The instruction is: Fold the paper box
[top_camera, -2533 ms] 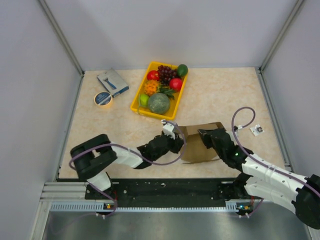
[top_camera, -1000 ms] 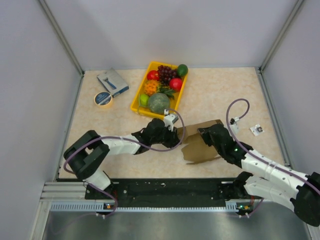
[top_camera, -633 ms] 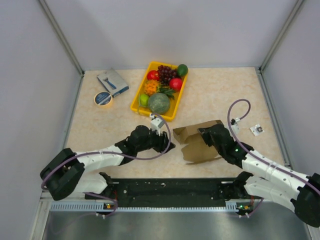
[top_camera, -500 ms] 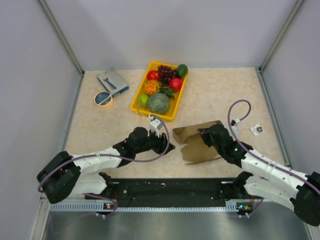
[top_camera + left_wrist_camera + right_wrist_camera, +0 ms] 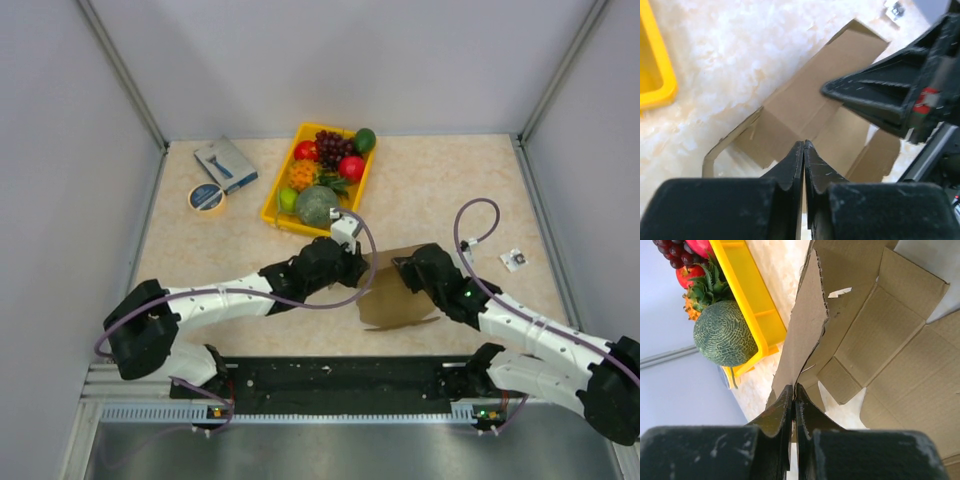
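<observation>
One paper box (image 5: 395, 305) spans crosswise between left pincer (image 5: 804, 145) and right pincer (image 5: 792, 388).

No legible text; packet (image 5: 225, 165) markings seemingly too small.

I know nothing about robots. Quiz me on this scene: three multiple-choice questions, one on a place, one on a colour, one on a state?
1. Seen from the arms' bases, the yellow tray lies: A) beyond the paper box B) nearer than it C) under it.
2. The paper box is: A) white B) green C) brown.
3. The fingers of the left gripper are: A) spread wide B) shut together C) out of view.
Answers: A, the top view shows the tray farther back; C, it is plain brown cardboard; B, the left wrist view shows no gap between them.
</observation>
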Tool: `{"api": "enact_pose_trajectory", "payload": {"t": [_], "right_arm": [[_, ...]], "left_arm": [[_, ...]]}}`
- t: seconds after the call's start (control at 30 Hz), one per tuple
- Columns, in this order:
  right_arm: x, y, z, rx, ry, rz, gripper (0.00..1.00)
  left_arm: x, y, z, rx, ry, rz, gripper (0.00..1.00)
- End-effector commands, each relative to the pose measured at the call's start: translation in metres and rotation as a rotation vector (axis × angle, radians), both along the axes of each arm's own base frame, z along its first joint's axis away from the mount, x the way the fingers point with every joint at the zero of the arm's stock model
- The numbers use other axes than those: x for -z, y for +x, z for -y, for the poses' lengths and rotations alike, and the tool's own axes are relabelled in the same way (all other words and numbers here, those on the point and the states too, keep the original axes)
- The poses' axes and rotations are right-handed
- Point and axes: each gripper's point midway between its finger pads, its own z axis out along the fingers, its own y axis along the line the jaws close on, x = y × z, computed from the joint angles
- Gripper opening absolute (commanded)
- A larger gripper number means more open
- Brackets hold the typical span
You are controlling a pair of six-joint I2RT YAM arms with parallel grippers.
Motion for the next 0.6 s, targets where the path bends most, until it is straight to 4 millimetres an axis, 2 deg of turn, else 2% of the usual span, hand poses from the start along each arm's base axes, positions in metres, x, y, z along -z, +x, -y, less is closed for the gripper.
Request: {"api": "enact_pose_trajectory", "payload": {"t": [0.0,0.03,0.13,0.23,0.27,0.33,0.37,0.4,0.43,0.47,0.53,0.57], "right_arm": [[0.003,-0.004,0.01,0.001,-0.056,-0.014,0.0],[0.003,-0.004,0.01,0.001,-0.06,-0.014,0.0],[0.003,-0.003,0.009,0.0,-0.063,-0.018,0.0],[0.002,-0.002,0.008,-0.003,-0.062,-0.02,0.0],[0.002,-0.002,0.007,-0.003,-0.063,-0.021,0.0],[-0.001,-0.001,0.007,0.0,-0.057,-0.016,0.0],[-0.001,-0.001,0.006,-0.005,-0.056,-0.016,0.0],[-0.001,-0.001,0.006,-0.003,-0.058,-0.016,0.0],[-0.001,-0.001,0.006,-0.004,-0.056,-0.015,0.0],[-0.001,-0.001,0.006,-0.004,-0.058,-0.016,0.0],[0.0,-0.002,0.007,0.0,-0.057,-0.019,0.0],[0.001,-0.002,0.007,0.004,-0.053,-0.021,0.0]], "left_arm": [[0.02,0.004,-0.015,-0.084,0.002,-0.014,0.05],[0.036,-0.002,-0.025,-0.086,0.015,-0.027,0.05],[0.054,0.0,-0.035,-0.147,0.02,-0.056,0.06],[0.078,0.007,-0.046,-0.281,0.094,-0.158,0.15],[0.089,0.008,-0.045,-0.316,0.105,-0.201,0.2],[0.087,0.016,-0.035,-0.322,0.103,-0.195,0.22],[0.099,0.018,-0.034,-0.331,0.137,-0.206,0.19],[0.101,0.02,-0.032,-0.333,0.151,-0.207,0.17],[0.095,0.025,-0.024,-0.331,0.145,-0.196,0.15],[0.107,0.028,-0.026,-0.344,0.191,-0.197,0.13],[0.106,0.035,-0.02,-0.355,0.204,-0.188,0.11],[0.116,0.033,-0.024,-0.363,0.247,-0.209,0.1]]}}
